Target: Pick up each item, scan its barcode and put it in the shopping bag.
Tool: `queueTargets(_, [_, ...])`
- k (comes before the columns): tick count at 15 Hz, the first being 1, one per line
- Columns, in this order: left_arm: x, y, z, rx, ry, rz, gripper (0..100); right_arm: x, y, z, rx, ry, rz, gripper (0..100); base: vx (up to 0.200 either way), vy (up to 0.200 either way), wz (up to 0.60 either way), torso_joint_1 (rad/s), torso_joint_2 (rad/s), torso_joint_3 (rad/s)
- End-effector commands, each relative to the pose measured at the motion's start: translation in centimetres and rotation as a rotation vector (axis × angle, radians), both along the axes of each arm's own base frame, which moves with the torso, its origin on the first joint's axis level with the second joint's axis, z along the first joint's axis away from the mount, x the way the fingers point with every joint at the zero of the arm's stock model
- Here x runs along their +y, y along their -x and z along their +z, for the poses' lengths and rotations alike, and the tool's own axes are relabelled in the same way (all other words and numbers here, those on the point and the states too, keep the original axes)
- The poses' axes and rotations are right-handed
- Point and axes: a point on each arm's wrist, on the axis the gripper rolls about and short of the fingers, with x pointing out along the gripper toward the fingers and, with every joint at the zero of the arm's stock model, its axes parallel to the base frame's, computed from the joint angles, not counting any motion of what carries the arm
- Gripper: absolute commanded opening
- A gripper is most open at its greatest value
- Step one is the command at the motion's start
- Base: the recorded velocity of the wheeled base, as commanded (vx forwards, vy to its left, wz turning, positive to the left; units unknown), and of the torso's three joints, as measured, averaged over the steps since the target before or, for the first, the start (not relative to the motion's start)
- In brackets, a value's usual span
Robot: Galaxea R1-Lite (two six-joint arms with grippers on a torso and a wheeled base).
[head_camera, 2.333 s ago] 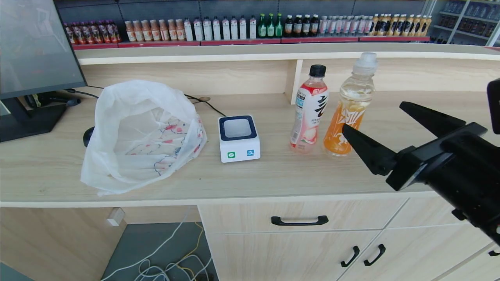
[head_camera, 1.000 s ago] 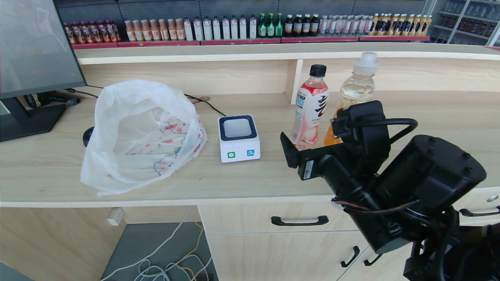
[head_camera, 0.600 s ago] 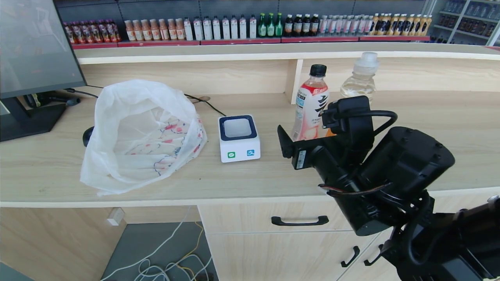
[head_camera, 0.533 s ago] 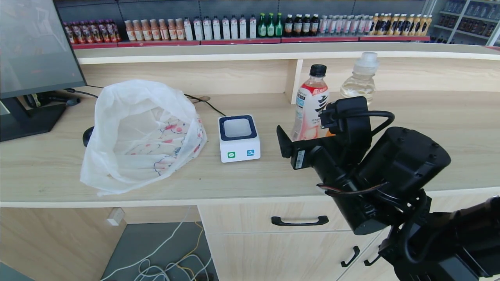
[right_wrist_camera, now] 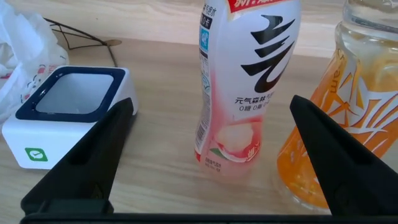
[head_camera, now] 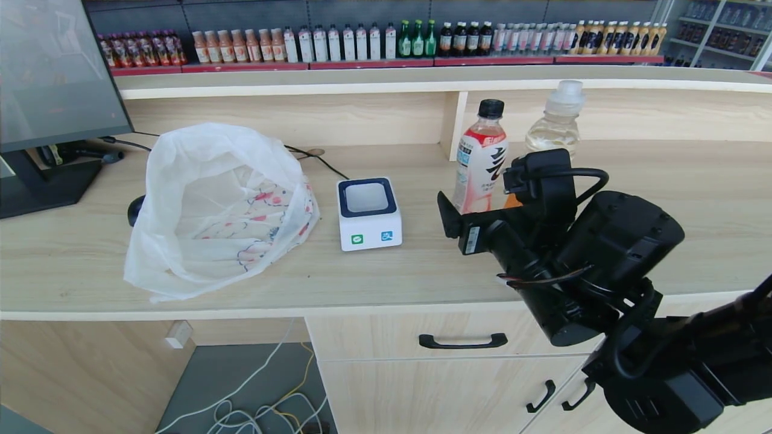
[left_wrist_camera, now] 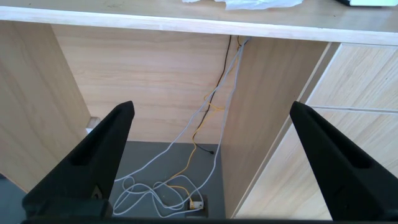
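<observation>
A pink-labelled bottle (head_camera: 479,163) (right_wrist_camera: 242,93) with a black cap stands upright on the wooden counter (head_camera: 422,265). An orange drink bottle (head_camera: 555,129) (right_wrist_camera: 354,112) stands close on its right. My right gripper (head_camera: 479,205) (right_wrist_camera: 211,106) is open just in front of the pink bottle, and its fingers straddle the bottle's width without touching. The white scanner box (head_camera: 368,212) (right_wrist_camera: 68,106) sits left of the bottles. Further left, the white shopping bag (head_camera: 217,205) lies open. My left gripper (left_wrist_camera: 211,109) hangs open below the counter edge, holding nothing.
A monitor (head_camera: 54,72) stands at the counter's far left, with a dark object (head_camera: 136,211) behind the bag. A wooden divider (head_camera: 455,123) and a raised ledge back the bottles. Drawers with black handles (head_camera: 463,342) sit below. Loose cables (left_wrist_camera: 186,180) lie on the floor.
My right arm swung in from the right and turned its gripper toward the pink bottle. Over the last half second it crept slightly right, closer to the bottle. Bottles, scanner and bag stayed put.
</observation>
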Motion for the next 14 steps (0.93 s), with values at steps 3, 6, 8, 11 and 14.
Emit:
queueTargets(3, [0.0,0.0,0.0,-0.001,0.000,0.000,100,-0.2,-0.7,-0.6,0.010,0.010,0.018,100,0.000,0.000,0.00,0.000,0.00,0.000])
queueTargets(6, [0.0,0.0,0.0,-0.001,0.000,0.000,100,-0.6,-1.5,-0.7,0.009,0.001,0.014,100,0.000,0.000,0.00,0.000,0.00,0.000])
queueTargets(8, [0.0,0.0,0.0,-0.001,0.000,0.000,100,-0.6,-2.1,-0.4,0.015,-0.003,0.010,100,0.000,0.000,0.00,0.000,0.00,0.000])
queueTargets(11, [0.0,0.0,0.0,-0.001,0.000,0.000,100,-0.5,-2.9,0.2,0.012,-0.021,0.014,100,0.000,0.000,0.00,0.000,0.00,0.000])
queueTargets(14, [0.0,0.0,0.0,-0.001,0.000,0.000,100,-0.5,-4.1,0.5,0.010,-0.017,0.015,100,0.000,0.000,0.00,0.000,0.00,0.000])
